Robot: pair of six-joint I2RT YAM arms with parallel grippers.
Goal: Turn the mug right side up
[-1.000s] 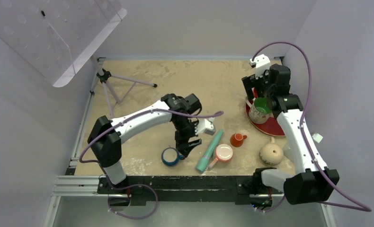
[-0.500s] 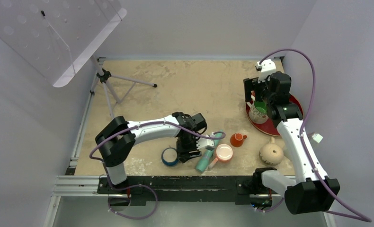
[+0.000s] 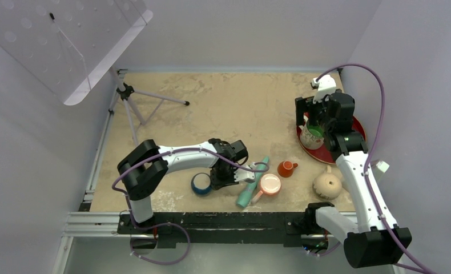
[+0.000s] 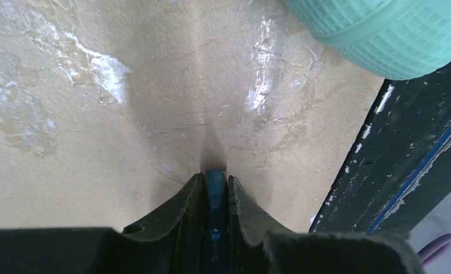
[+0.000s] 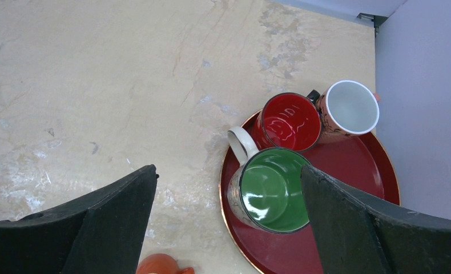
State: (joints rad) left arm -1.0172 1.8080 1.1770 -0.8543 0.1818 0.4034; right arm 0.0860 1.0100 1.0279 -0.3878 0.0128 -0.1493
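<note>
The mug (image 3: 327, 184) is a blue one near the front, left of the teal bottle, its handle pointing right. Only its handle appears in the left wrist view. My left gripper (image 3: 214, 181) is low at the table. It is shut on the mug's handle, which shows as a blue strip (image 4: 214, 185) pinched between the left gripper's (image 4: 214, 178) jaws. My right gripper (image 3: 314, 117) hangs open above the red tray (image 3: 326, 155), well behind the mug. Nothing sits between the right gripper's (image 5: 229, 169) fingers.
On the red tray (image 5: 354, 171) stand a green-inside mug (image 5: 272, 191), a red cup (image 5: 289, 121) and a white cup (image 5: 351, 108). A teal bottle (image 3: 252, 182), a pink-inside cup (image 3: 269, 184) and a small orange cup (image 3: 286, 168) lie mid-front. A tripod (image 3: 135, 103) stands at the left, and the black front rail (image 4: 417, 160) is close.
My left arm swung down toward the front edge and its jaws closed on the blue mug's handle. The right arm drifted slightly toward the front over the tray, staying open.
</note>
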